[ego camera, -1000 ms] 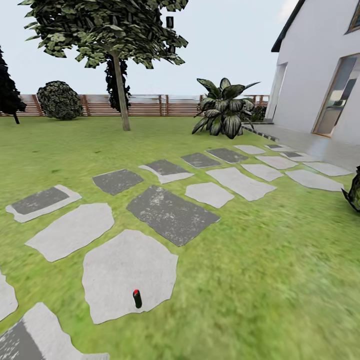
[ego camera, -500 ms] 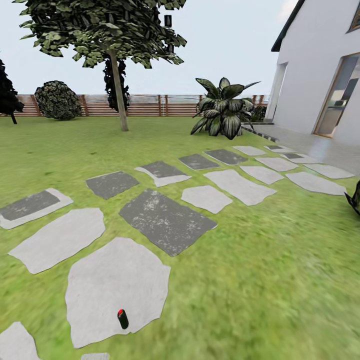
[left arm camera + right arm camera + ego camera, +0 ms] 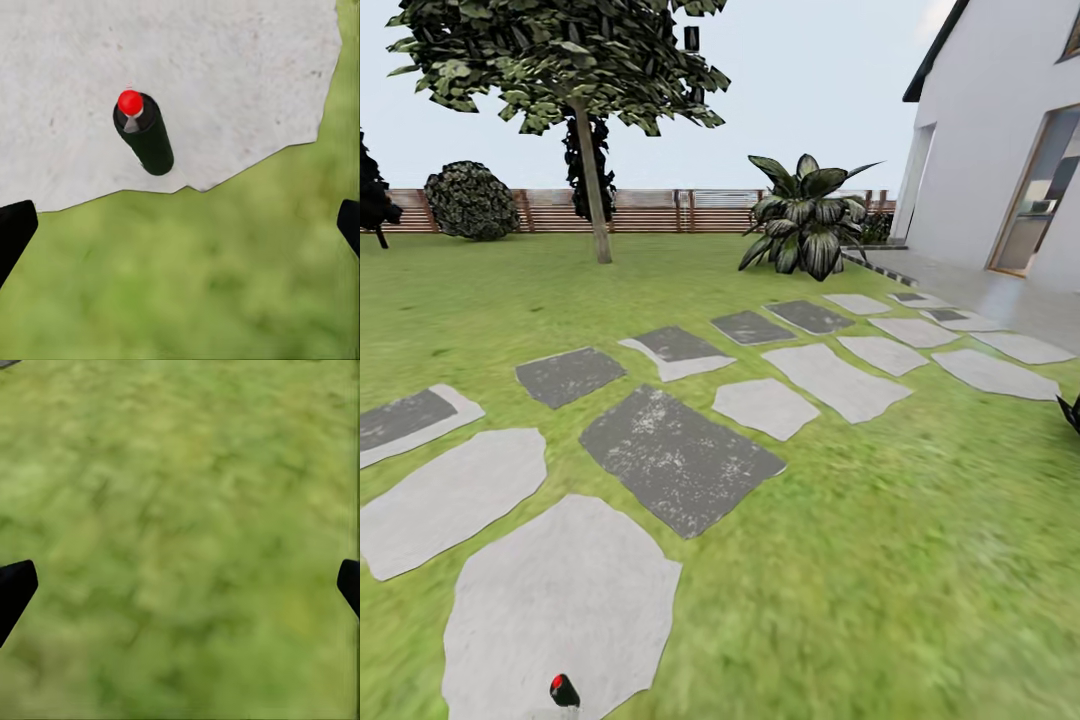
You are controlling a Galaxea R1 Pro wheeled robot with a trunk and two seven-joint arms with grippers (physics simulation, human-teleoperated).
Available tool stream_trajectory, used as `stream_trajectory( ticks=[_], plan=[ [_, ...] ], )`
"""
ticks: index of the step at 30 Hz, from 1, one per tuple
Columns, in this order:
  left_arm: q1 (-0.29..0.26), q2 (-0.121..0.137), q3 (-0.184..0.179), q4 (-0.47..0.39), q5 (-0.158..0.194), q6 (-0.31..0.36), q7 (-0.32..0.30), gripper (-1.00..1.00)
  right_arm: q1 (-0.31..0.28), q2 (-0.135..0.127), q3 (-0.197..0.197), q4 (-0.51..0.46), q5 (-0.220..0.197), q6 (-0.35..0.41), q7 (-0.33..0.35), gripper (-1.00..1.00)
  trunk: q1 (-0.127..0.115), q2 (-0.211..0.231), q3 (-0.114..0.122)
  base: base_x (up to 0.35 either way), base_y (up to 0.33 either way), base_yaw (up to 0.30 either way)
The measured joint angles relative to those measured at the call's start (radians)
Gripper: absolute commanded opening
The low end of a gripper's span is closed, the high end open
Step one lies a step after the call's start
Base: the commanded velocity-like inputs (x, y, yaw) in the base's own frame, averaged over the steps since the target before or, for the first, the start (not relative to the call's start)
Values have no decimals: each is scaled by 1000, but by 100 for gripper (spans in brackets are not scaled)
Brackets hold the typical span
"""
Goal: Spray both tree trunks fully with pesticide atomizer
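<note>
Atomizer [image 3: 564, 690] stands upright on pale paving slab [image 3: 550, 600], at 6 o'clock low in our head view, near the slab's grass edge. Left gripper [image 3: 180, 225] hangs over it, fingers spread wide, empty, likely lining up a grab. Right gripper [image 3: 180, 585] spread too, over grass. Tree trunk [image 3: 591, 185] far off at 11 o'clock.

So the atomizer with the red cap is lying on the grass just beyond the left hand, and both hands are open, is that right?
Not quite. The atomizer stands upright on the pale stone paving slab, near its edge with the grass, as the left wrist view shows. The rest holds: the cap is red, and the left hand and right hand are both open.
</note>
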Motion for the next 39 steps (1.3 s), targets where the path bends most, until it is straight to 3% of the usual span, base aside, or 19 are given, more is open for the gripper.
stream_trajectory(
  ticks=[39],
  plan=[
    [0,0,0,0,0,0,0,100,0,0,-1,-2,-1,0,0,100,0,0,0,281,-166,3]
  ],
)
